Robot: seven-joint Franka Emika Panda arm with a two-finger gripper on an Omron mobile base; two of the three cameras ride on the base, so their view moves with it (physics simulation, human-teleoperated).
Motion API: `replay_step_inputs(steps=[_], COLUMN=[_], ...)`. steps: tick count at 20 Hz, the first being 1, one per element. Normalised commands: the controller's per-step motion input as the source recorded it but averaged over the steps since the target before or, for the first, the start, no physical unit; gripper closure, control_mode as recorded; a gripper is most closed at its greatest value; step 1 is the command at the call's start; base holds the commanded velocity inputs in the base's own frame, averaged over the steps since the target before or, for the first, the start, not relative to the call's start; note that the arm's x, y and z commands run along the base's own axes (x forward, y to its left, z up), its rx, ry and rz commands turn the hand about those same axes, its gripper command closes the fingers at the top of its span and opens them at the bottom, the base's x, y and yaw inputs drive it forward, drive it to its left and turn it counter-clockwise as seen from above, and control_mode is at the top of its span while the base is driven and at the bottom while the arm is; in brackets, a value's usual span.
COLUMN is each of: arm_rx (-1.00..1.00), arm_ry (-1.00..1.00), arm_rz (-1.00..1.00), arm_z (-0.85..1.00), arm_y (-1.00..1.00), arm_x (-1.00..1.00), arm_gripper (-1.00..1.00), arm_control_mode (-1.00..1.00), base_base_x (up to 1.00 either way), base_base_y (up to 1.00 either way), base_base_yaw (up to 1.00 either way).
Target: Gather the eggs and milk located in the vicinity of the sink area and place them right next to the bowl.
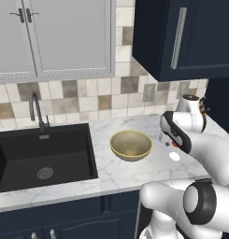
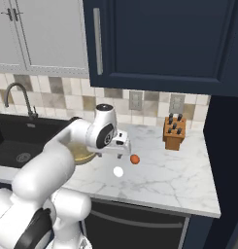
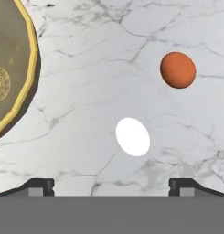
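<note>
A white egg point(image 3: 132, 136) lies on the marble counter to the right of the yellowish-tan bowl point(image 1: 130, 144), a short gap away from its rim point(image 3: 30, 68). My gripper point(image 3: 111, 186) hangs open above the egg, fingers spread wide and holding nothing. The right base view has the gripper point(image 2: 121, 151) just over the white egg point(image 2: 118, 171). An orange-brown egg-shaped thing point(image 3: 178, 69) rests a little beyond the white one. The black sink point(image 1: 41, 158) sits left of the bowl. The milk is out of view.
A dark gooseneck tap point(image 1: 36, 109) stands behind the sink. A wooden knife block point(image 2: 174, 131) is at the back right of the counter. Dark wall cabinets point(image 2: 159, 39) hang overhead. The counter's front edge point(image 2: 154, 206) runs well clear of the white egg.
</note>
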Motion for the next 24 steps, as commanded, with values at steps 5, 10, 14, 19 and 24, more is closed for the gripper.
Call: replay_step_inputs(steps=[5, 10, 14, 19, 24], arm_rx=[0.0, 0.0, 0.0, 0.0, 0.0], arm_ry=[0.0, 0.0, 0.0, 0.05, 0.08], arm_rz=[0.01, 0.0, 0.0, 0.0, 0.0], arm_z=[-0.3, -0.26, -0.28, -0.32, -0.32], arm_y=[-0.21, -0.13, -0.06, -0.03, 0.0], arm_x=[0.19, 0.15, 0.15, 0.0, 0.0], arm_gripper=[-1.0, -1.0, -1.0, -1.0, -1.0], arm_control_mode=[-1.0, -1.0, -1.0, -1.0, -1.0], base_base_x=[0.0, 0.0, 0.0, 0.0, 0.0], base_base_y=[0.0, 0.0, 0.0, 0.0, 0.0], base_base_yaw=[0.0, 0.0, 0.0, 0.0, 0.0])
